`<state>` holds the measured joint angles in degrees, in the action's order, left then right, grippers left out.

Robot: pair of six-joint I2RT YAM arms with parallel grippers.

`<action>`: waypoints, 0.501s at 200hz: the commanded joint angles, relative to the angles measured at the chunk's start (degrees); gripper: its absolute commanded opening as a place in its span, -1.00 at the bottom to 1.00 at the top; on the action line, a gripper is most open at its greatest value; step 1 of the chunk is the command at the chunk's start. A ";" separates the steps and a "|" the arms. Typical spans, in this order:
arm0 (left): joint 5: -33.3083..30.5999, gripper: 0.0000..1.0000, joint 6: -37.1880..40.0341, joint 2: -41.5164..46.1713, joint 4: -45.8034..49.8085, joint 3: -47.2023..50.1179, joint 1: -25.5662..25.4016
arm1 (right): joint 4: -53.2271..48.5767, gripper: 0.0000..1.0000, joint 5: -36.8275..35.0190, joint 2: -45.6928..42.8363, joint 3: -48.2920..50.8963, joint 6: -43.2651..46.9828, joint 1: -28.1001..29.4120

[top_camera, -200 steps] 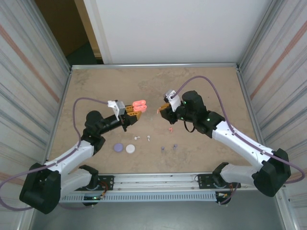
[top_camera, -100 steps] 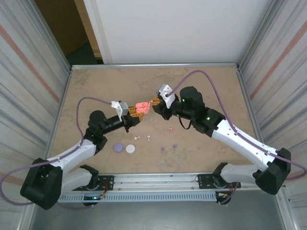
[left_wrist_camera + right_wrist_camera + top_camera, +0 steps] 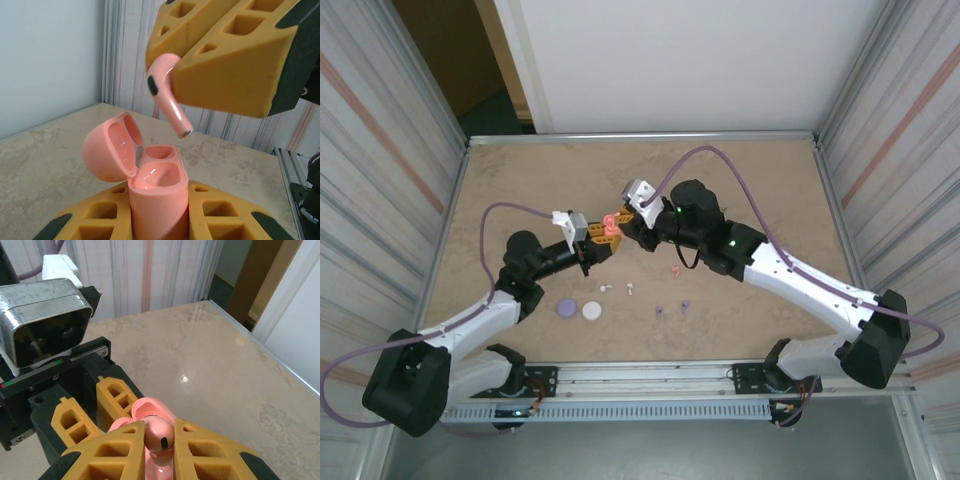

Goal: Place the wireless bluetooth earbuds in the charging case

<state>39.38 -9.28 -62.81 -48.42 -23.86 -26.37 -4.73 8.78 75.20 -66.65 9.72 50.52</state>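
Earbud: tiny glossy pink plastic stemmed earbud, stem-down just above the glossy pink plastic charging case; likely light, hard, slippery; best held by its bulb.
Case: upright, lid open; raised off the tan counter.
Right tool: pinching the earbud's bulb.
Left tool: clamped on the case.

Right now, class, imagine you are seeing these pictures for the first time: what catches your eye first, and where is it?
Over the middle of the table, the left tool holds a pink charging case, its lid open. Close above it the right tool pinches a pink earbud, stem angled downward toward the case. Tiny loose earbuds lie on the table nearer its front edge.
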 commanded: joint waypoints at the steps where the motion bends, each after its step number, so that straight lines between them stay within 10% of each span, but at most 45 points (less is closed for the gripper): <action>1: 0.89 -1.00 -0.74 0.05 -2.97 -1.19 -0.30 | 1.64 -0.67 -1.07 0.89 -2.34 1.36 0.80; 100: 0.80 -1.00 -0.74 0.29 -3.09 -1.28 -0.48 | 0.62 -0.67 -1.22 2.23 -2.26 1.62 1.26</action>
<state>39.35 -9.28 -62.83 -49.58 -23.88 -26.37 -4.36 8.54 76.93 -66.98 9.98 51.16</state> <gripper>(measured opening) 0.226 0.168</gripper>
